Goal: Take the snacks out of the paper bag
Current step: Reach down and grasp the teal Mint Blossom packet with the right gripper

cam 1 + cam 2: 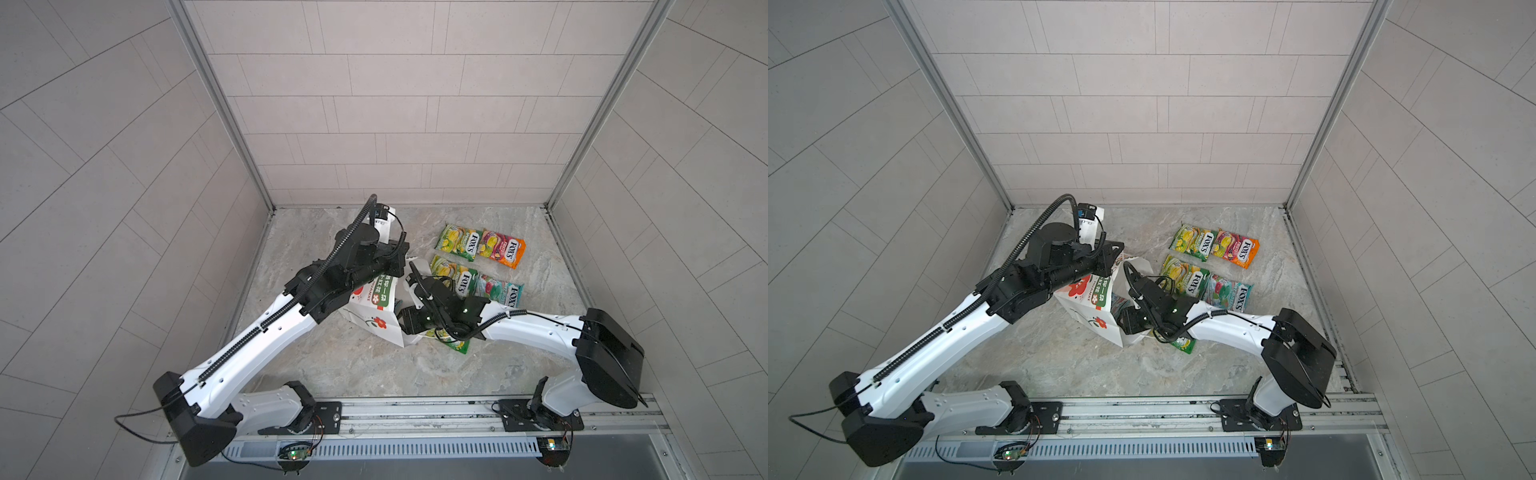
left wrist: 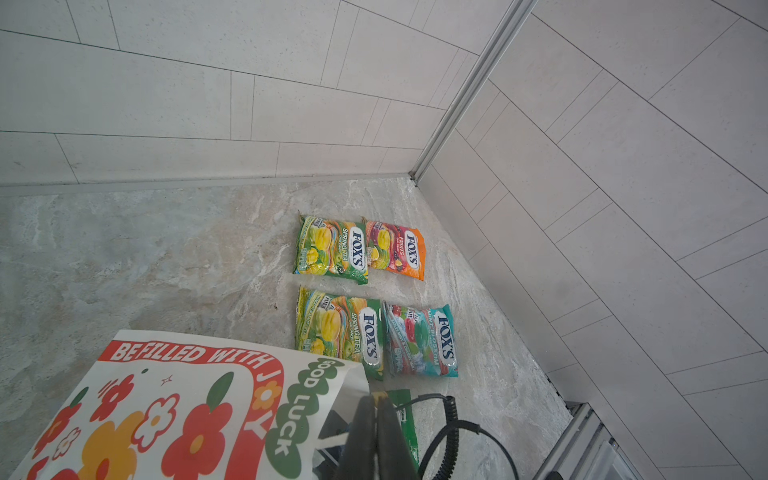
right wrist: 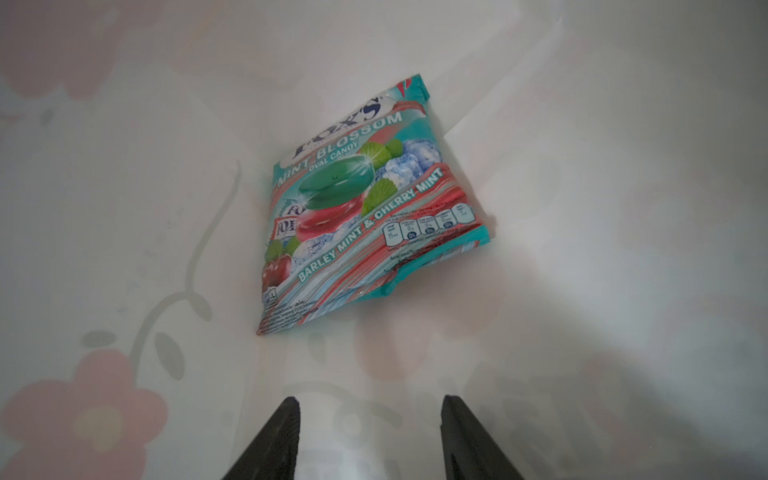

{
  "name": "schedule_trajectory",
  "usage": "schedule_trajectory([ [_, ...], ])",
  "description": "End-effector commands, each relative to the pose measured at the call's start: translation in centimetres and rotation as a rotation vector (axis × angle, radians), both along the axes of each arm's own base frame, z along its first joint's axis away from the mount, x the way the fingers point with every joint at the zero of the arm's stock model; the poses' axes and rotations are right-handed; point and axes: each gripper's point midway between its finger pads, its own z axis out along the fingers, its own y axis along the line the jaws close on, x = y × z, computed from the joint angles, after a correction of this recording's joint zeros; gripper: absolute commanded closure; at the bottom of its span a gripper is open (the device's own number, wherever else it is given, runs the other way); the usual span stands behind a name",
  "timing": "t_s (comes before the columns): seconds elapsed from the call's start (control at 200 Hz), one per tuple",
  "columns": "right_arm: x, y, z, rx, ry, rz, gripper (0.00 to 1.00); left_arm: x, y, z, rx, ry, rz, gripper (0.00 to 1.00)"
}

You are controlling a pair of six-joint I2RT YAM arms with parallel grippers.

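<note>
The right gripper (image 3: pixel 368 401) is pushed well inside the paper bag (image 3: pixel 124 199), its two black jaws standing apart with nothing between them. Ahead of the tips, and clear of them, a teal packet (image 3: pixel 365 208) lies at the far end of the bag. "Mint Blossom" is readable on its face, and the red flowers of the print show faintly through the white paper around it.

The left gripper (image 2: pixel 377 401) is pressed shut on the upper edge of the bag's mouth, right beside the green "Good Luck" side panel (image 2: pixel 307 411). In both top views the bag lies tipped on its side on the stone table (image 1: pixel 332 365), its mouth turned toward the right arm (image 1: pixel 536 330), which reaches in from that side.

Just outside the mouth a green packet (image 1: pixel 457 343) lies flat on the table, mostly hidden under the right arm. Farther back, four more packets are laid out in two tidy rows — the back green packet (image 1: pixel 459 242) edge to edge with the orange packet (image 1: pixel 503 248), and the front green packet (image 1: pixel 446 270) side by side with the second teal packet (image 1: pixel 500 293). In a top view the right wrist covers part of the front green packet.
</note>
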Motion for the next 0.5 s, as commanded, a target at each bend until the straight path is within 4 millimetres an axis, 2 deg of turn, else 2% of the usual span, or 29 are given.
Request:
schedule_trajectory([
  [0.0, 0.3, 0.7, -0.2, 0.002, 0.046, -0.039, 0.42, 0.1, -0.5, 0.9, -0.03, -0.033, -0.012, 1.0],
  [0.315, 1.8, 2.2, -2.3, 0.076, 0.152, -0.202, 0.42, 0.1, -1.0, 0.9, -0.049, -0.023, -0.029, 1.0],
  [0.495, 2.9, 2.2, -3.2, 0.077, 0.158, -0.287, 0.41, 0.1, -1.1, 1.2, -0.057, -0.026, -0.034, 1.0],
])
